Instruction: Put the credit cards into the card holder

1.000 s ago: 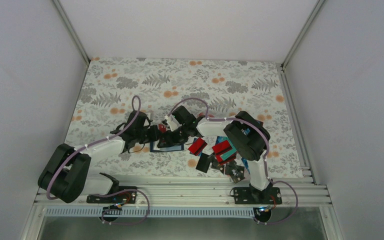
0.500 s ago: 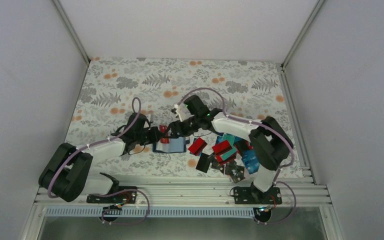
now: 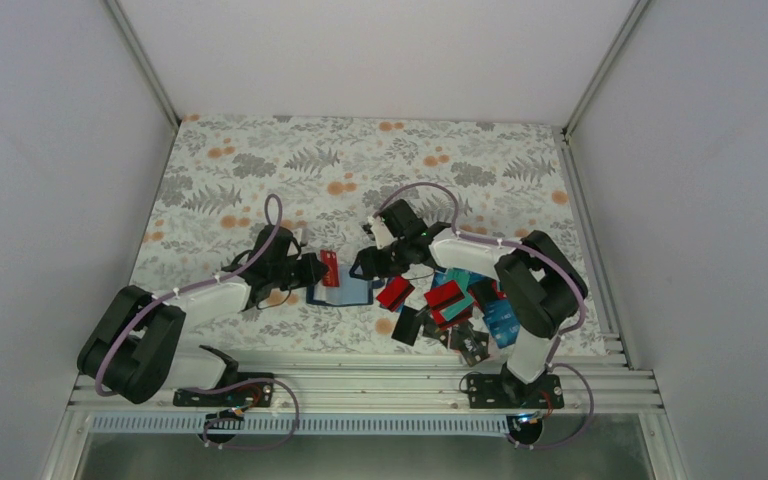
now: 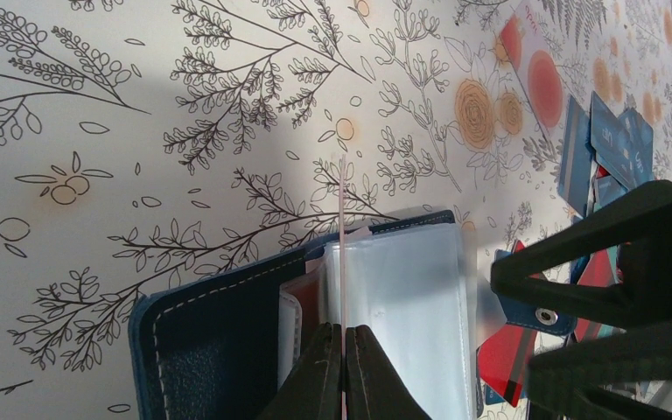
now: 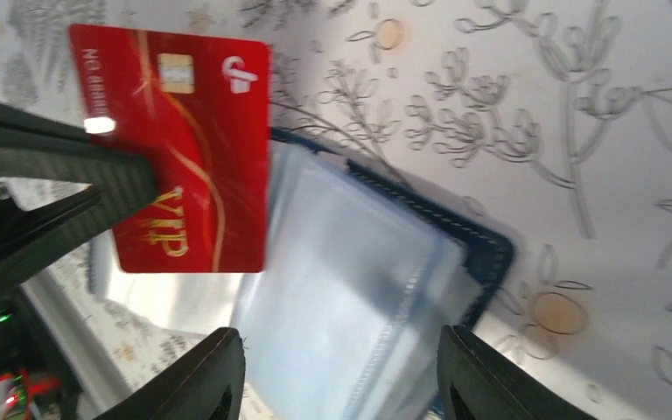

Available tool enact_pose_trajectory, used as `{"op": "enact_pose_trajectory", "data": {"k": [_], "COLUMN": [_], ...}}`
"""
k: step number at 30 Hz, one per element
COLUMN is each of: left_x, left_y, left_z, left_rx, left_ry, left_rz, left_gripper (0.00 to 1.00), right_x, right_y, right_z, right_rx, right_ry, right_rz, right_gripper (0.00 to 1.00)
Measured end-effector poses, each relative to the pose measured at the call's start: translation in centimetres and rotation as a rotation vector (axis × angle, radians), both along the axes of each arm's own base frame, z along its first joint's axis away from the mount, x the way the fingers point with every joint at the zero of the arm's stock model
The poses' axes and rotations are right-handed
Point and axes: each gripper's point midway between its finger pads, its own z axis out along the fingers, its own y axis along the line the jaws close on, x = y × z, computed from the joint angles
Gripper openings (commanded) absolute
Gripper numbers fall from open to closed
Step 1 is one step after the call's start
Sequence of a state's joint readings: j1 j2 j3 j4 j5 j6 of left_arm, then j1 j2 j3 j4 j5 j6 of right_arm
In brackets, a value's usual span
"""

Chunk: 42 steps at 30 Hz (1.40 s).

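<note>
The card holder (image 3: 341, 292) lies open on the flowered table, navy cover (image 4: 201, 341) down and clear sleeves (image 5: 350, 289) up. My left gripper (image 4: 343, 337) is shut on a red credit card (image 5: 184, 149), which stands on edge (image 4: 343, 254) over the sleeves' left part. In the top view that card (image 3: 328, 267) shows at the left gripper (image 3: 314, 268). My right gripper (image 3: 368, 266) hovers open just right of the holder, its jaws (image 5: 341, 350) wide apart above the sleeves with nothing in them. The other credit cards (image 3: 450, 305) lie in a pile to the right.
Red, teal, blue and black cards (image 4: 608, 144) are scattered between the holder and the right arm's base. The right gripper's black fingers (image 4: 612, 271) reach in close to the holder's clasp tab (image 4: 538, 315). An aluminium rail (image 3: 360, 380) borders the near table edge.
My right gripper has pulled back to the right off the card holder, baring the clear sleeves. The left gripper keeps the red card in the same place.
</note>
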State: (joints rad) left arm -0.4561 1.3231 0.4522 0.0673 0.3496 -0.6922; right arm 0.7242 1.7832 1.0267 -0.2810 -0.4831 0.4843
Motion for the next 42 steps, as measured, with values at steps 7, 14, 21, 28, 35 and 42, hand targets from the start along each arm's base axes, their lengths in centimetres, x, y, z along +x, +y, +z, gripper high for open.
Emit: {"op": "enact_pose_trajectory", "data": {"k": [7,14,21,28,35,42], "left_x": [0.0,-0.2,-0.6,-0.8,-1.5,-1.8], "left_y": [0.0,-0.1,-0.3,-0.6,-0.6,-0.4], "left_z": [0.0,0.0,-0.1,0.3,-0.5,-1.0], "left_rx": [0.000,-0.006,-0.013,-0.037,-0.050,-0.053], "left_ry": [0.001,0.005,0.023,0.030,0.103,0.154], "left_rz": [-0.001,-0.009,-0.021,-0.034,-0.015,0.020], "left_gripper": [0.02,0.02,0.02,0.02,0.02,0.02], "right_x": [0.7,-0.1,-0.6,-0.7,-0.7,-0.7], "right_y": [-2.0,-2.9,-2.9,-2.8,-2.6,-2.6], "right_z": [-1.3,-2.0,-3.0,-3.5,-3.7,-3.7], "right_rx": [-0.118,-0.143,-0.140,-0.129,-0.109,-0.105], "right_ry": [-0.041,-0.030,0.000,0.003,0.003,0.004], "right_rz": [-0.053,-0.046,-0.042,-0.043,-0.050,-0.052], "right_gripper": [0.58,0.42,0.20,0.09,0.05,0.04]}}
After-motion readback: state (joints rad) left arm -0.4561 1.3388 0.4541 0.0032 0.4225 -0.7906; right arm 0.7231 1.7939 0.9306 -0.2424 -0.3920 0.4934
